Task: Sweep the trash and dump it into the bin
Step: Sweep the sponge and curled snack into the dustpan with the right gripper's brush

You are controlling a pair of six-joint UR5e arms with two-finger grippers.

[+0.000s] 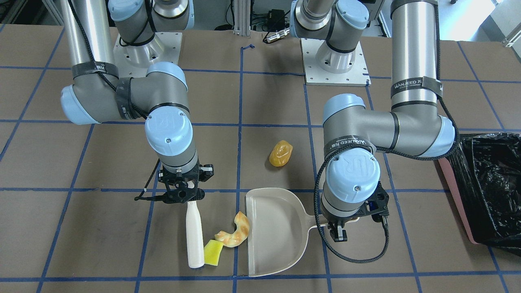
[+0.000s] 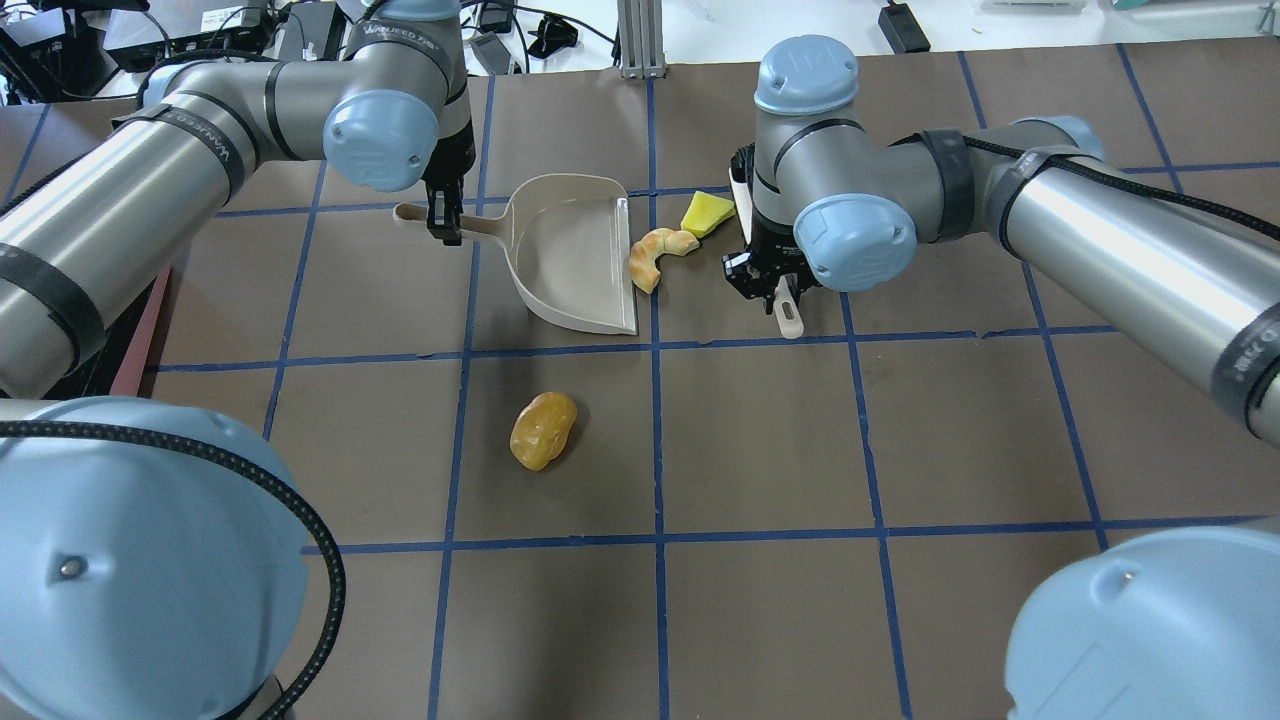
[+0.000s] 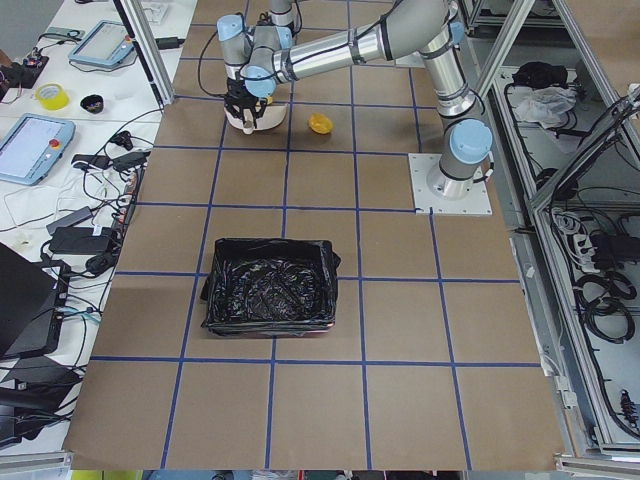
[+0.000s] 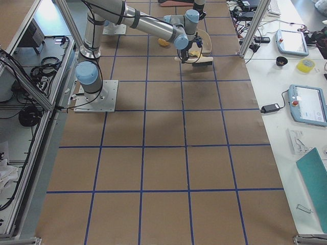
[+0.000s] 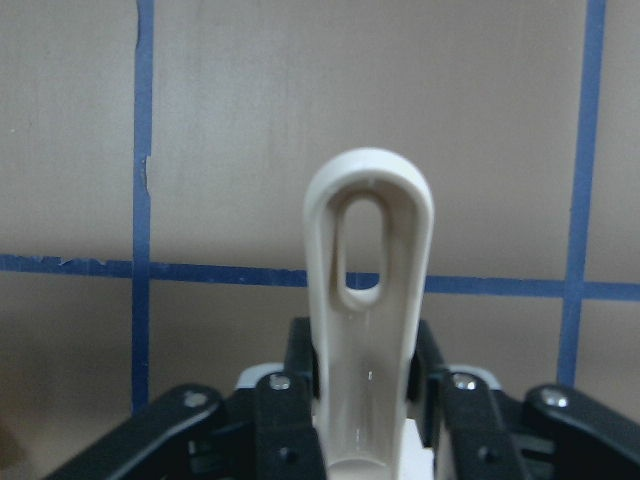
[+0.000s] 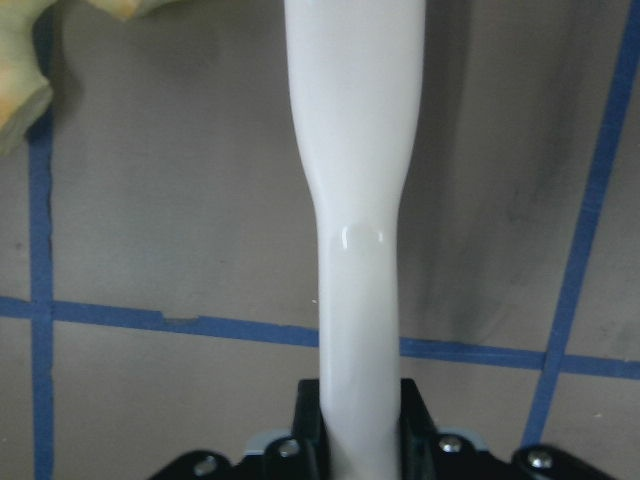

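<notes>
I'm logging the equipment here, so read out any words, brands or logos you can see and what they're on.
"WANJEED", followed by characters too small to read: on the black strap around the left arm.
"UR" logo: on the blue joint cap at the left arm's wrist.
Tablet screen beside the table: text too small to read.

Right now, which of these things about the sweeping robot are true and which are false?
1. The glossy amber oval lump lies inside the beige plastic dustpan. False: it sits on the table, apart from the dustpan.
2. The left claw is shut on the dustpan's handle. True.
3. The right claw holds the cream long-handled brush. True.
4. The curved tan croissant-like piece lies far from the dustpan. False: it lies right by the dustpan's open edge.
</notes>
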